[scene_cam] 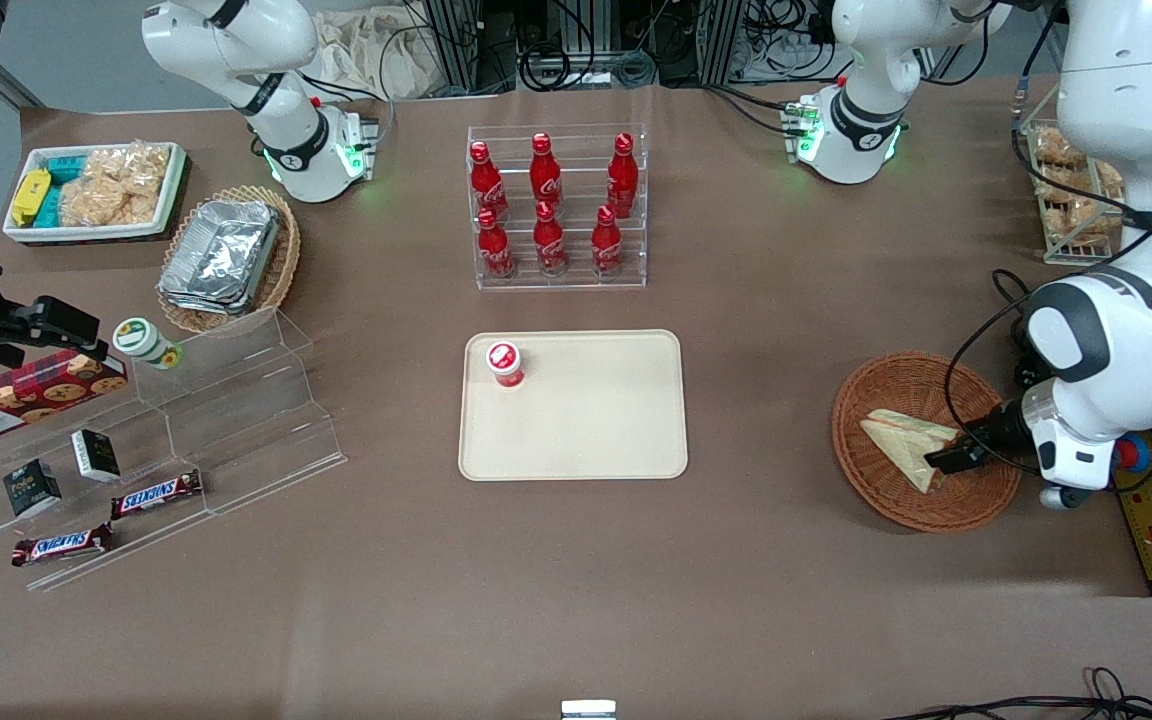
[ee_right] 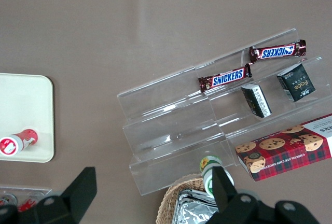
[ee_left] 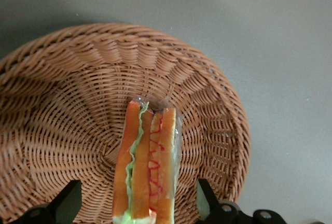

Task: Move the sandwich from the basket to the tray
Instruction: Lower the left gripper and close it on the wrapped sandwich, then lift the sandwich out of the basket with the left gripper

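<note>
So the sandwich [scene_cam: 901,440] is sitting in the round brown basket [scene_cam: 921,508] at the right edge of the front view, toward the working arm's end of the table; the gripper [scene_cam: 948,458] is still above it, fingers [ee_left: 66,201] spread wide with the wedge below them, not pinching it; the beige tray [scene_cam: 596,420] is mid-frame, well apart, with just a red-capped bottle [scene_cam: 505,363] in its upper-left corner.
</note>
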Tool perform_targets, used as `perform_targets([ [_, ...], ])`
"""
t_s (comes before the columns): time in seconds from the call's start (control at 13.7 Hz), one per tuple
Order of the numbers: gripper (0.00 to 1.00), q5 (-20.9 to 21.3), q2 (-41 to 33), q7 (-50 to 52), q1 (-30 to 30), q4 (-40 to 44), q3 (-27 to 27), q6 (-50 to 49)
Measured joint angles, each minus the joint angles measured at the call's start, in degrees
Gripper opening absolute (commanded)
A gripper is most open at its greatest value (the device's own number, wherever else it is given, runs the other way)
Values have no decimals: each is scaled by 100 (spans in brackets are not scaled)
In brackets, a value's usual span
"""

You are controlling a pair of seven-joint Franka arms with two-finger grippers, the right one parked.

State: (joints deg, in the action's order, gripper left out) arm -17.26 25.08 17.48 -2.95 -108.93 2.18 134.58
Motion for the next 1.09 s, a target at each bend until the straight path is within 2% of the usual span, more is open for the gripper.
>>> perform_targets([
  [0.07, 86, 0, 20, 0, 30, -78, -1, 131],
  [0.29, 49, -1, 27, 2, 120, -283, -3, 391],
  [0.44, 31, -2, 19, 29, 126, -288, -2, 443],
  [0.58, 18, 0, -27, 41, 128, -189, -4, 483],
  [0.73, 17, 72, -134, 38, 192, 106, -16, 311],
  [0.8, 17, 238, -208, 38, 255, 315, -17, 27],
  [1.09, 16, 1171, -481, 51, 358, 1574, -24, -1935],
])
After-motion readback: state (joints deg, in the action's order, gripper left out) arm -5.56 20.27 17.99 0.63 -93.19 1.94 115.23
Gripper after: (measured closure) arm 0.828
